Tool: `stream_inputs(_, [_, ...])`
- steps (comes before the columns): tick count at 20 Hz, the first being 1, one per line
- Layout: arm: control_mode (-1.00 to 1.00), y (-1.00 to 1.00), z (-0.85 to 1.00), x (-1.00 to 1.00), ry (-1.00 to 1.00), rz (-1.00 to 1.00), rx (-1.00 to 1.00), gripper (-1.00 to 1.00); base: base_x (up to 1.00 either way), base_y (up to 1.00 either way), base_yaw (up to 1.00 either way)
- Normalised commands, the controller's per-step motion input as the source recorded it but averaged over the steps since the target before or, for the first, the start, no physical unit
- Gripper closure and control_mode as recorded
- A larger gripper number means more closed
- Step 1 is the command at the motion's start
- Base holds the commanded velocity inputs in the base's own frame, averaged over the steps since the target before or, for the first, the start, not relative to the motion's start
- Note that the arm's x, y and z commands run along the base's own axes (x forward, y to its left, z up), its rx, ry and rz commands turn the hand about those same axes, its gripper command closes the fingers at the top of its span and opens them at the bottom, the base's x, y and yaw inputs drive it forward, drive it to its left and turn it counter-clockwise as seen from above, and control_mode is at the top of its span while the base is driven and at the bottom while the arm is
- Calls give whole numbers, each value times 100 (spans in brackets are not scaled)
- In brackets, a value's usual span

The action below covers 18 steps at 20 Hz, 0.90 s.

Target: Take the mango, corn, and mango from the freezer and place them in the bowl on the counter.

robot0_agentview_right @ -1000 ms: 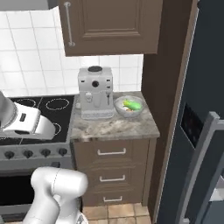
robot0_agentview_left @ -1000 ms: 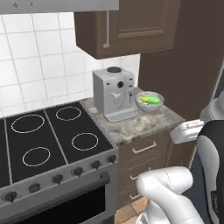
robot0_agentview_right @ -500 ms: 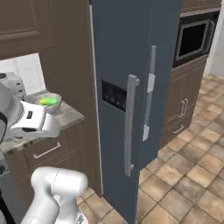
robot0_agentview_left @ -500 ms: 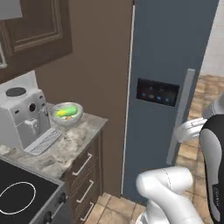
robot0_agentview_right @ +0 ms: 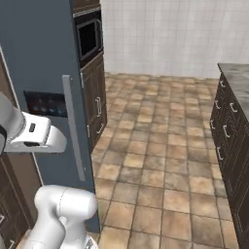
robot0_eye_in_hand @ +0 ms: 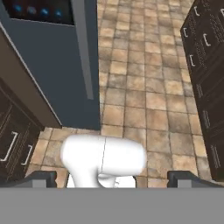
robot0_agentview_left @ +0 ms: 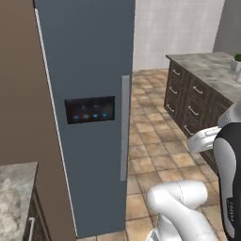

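The freezer (robot0_agentview_left: 84,70) is standing closed at the left of the frame, brown tiled floor (robot0_agentview_right: 160,146) is spreading right, and the gripper (robot0_eye_in_hand: 112,178) jaws are spread wide.

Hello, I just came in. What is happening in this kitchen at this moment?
A white robot arm on a driving base faces the tall blue-grey freezer, whose door is shut, its grey bar handle untouched. The gripper is open and holds nothing. A corner of the counter shows beside the freezer. The dark-drawered island stands across the tiled floor. Green and yellow food already lies in the bowl on the counter.
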Motion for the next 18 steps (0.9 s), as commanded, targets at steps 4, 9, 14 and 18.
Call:
stream_inputs(4, [100,0,0,0,0,0,0,-100,13,-31,-69])
stream_inputs(9, [100,0,0,0,0,0,0,-100,68,-68,-4])
stream_inputs(14, [100,0,0,0,0,0,0,-100,93,-70,5])
stream_inputs(18, [100,0,0,0,0,0,0,-100,99,-44,15])
